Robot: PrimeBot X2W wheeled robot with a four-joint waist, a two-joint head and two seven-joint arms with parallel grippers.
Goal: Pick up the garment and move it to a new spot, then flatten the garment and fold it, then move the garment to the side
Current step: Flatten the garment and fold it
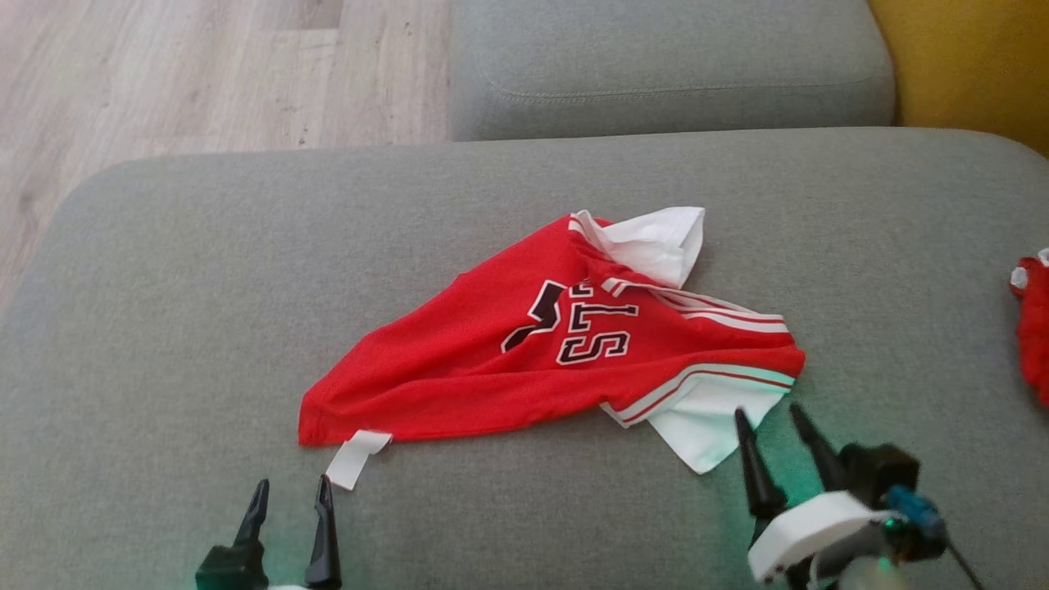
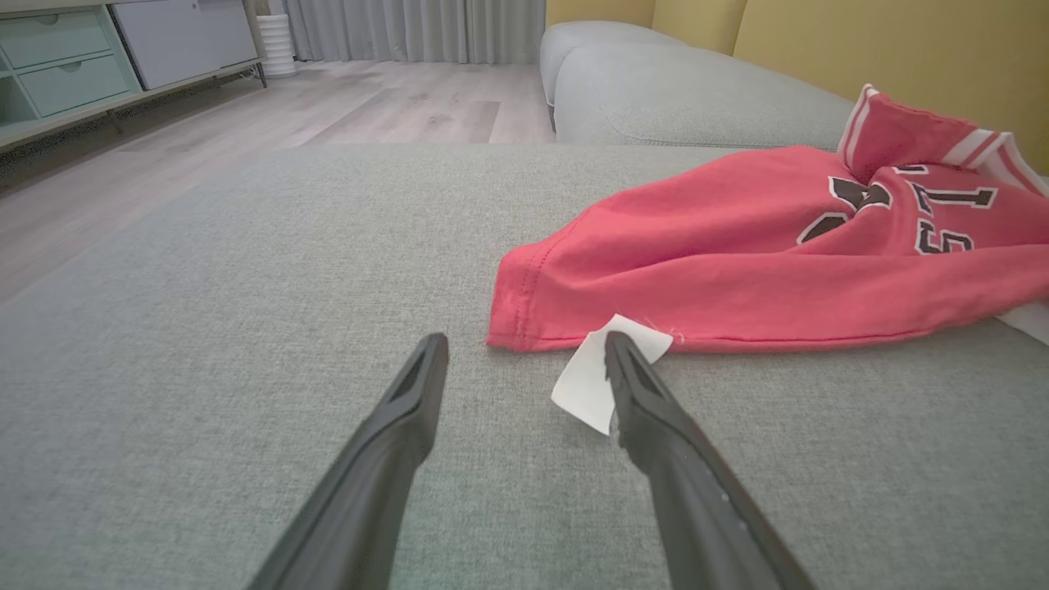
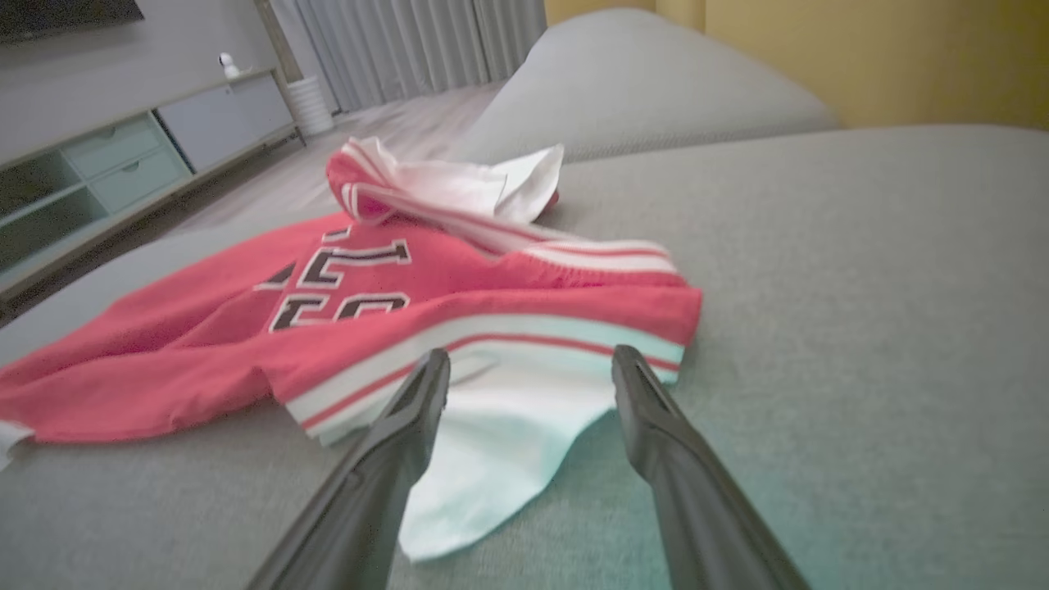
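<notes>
Folds marked the garment, a red jersey with white sleeves and striped trim, which lay crumpled in the middle of a grey sofa cushion. In the head view its long axis ran on a slant. The hem corner sat nearer the robot and toward its left. The sleeve end sat farther off and toward its right. The black-and-white lettering lay turned on its side along that axis. One white sleeve stood bunched up at the far edge. The other sleeve spread flat at the near right corner. A small white tag stuck out from the hem on the near side.

The left pincer was released and grasped nothing, its tips pointing at the hem corner. In the left wrist view one finger crossed in front of the tag, but whether it touched could not be told. The right pincer was also spread wide and empty. It was tilted toward the garment with its tips at the edge of the flat white sleeve. In the right wrist view one finger lay over that sleeve and the other over bare cushion.

A second grey cushion lay beyond, with pale wood floor to its left. Another red item showed at the right edge, well apart from the garment.
</notes>
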